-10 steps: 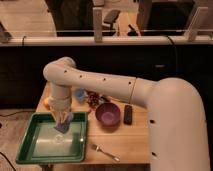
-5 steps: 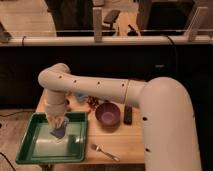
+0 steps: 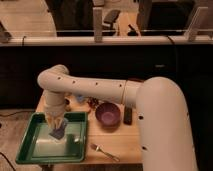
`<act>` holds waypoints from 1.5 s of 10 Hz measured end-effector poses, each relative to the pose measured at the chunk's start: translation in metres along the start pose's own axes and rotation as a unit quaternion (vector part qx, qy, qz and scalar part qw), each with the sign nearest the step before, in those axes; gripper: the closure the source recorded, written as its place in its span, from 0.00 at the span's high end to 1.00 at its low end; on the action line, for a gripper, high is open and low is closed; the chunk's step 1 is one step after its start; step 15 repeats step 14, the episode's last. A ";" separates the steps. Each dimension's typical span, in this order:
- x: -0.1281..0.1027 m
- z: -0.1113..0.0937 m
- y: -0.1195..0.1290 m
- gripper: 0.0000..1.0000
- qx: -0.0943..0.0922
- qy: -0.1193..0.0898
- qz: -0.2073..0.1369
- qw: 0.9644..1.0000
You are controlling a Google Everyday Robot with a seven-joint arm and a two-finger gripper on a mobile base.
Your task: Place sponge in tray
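The green tray (image 3: 30,150) lies on the left part of the wooden table. My gripper (image 3: 56,127) hangs over the tray's middle, pointing down. The small dark-blue sponge (image 3: 58,133) is at its fingertips, just above or on the tray's pale bottom; I cannot tell whether it touches. The white arm reaches in from the right and bends down over the tray.
A purple bowl (image 3: 108,115) stands right of the tray, with a dark flat object (image 3: 128,116) beside it. A fork (image 3: 103,152) lies near the table's front edge. Small items (image 3: 80,99), one light blue, sit behind the arm. A dark counter runs behind the table.
The arm has swung left and lowered, carrying the sponge further over the tray's middle and closer to its bottom.
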 end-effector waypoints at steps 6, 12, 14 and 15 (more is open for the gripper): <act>0.002 0.002 -0.002 0.01 0.000 0.000 0.006 1.000; 0.004 0.001 0.001 0.57 -0.005 -0.002 0.010 1.000; 0.005 0.001 0.002 0.77 -0.007 -0.003 0.008 1.000; 0.005 0.001 0.002 0.77 -0.007 -0.003 0.008 1.000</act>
